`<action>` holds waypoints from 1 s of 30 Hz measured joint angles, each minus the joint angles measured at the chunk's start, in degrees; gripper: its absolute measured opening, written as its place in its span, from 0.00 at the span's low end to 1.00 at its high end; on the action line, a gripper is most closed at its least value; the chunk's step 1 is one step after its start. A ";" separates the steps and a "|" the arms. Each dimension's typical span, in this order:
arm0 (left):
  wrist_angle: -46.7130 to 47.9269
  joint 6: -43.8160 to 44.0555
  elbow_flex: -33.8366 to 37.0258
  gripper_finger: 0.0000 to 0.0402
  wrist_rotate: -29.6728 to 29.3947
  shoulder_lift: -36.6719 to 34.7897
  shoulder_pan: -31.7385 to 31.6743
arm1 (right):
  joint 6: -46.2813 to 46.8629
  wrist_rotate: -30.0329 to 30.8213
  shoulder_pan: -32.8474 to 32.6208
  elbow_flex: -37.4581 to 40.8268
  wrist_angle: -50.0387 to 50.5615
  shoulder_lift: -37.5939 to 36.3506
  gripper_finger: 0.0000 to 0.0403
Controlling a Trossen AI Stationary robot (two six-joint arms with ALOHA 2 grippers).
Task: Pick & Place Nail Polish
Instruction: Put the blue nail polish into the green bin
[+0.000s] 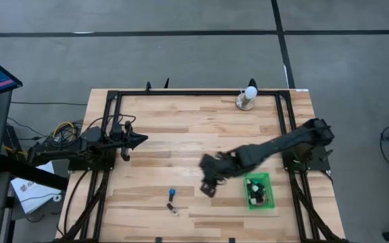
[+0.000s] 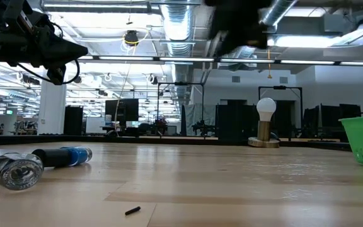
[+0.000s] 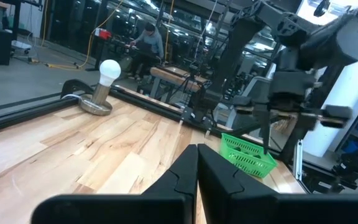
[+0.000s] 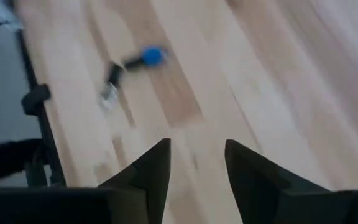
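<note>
Two nail polish bottles lie on their sides on the wooden table near its front edge: a blue one (image 1: 171, 194) (image 2: 74, 155) (image 4: 149, 57) with a dark cap, and a clear one (image 1: 174, 210) (image 2: 14, 171) (image 4: 109, 94) beside it. More bottles sit inside a green basket (image 1: 267, 191) at the front right. My right gripper (image 1: 206, 189) (image 4: 197, 155) hovers open above the table between the basket and the two bottles, pointing slantwise down, with nothing between its fingers. My left gripper (image 1: 139, 140) (image 3: 197, 169) waits shut at the table's left side, pointing level.
A white ball on a round metal base (image 1: 248, 98) (image 2: 266, 123) stands at the far right. A black frame rail (image 1: 194, 92) runs round the table. A small dark scrap (image 2: 132, 210) lies near the front edge. Bare wood (image 1: 181, 128) lies across the middle.
</note>
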State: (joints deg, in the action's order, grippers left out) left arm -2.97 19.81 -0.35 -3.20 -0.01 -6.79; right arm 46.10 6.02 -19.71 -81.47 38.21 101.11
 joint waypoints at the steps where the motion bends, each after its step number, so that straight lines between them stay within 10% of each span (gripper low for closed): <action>1: 0.01 0.00 0.01 0.01 0.00 0.00 0.02 | -4.41 -0.63 0.88 -1.38 -2.03 1.63 0.36; 12: 0.07 0.00 0.01 0.01 0.00 0.00 0.00 | -40.65 -7.39 6.82 -23.93 -5.39 21.12 0.57; 30: 0.01 0.00 0.01 0.01 0.00 0.00 0.01 | -57.24 -18.96 9.01 -48.12 0.18 42.96 0.58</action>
State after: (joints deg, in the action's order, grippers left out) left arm -2.96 19.81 -0.34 -3.20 -0.01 -6.77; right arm -11.14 -12.94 -10.70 -129.58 38.40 144.07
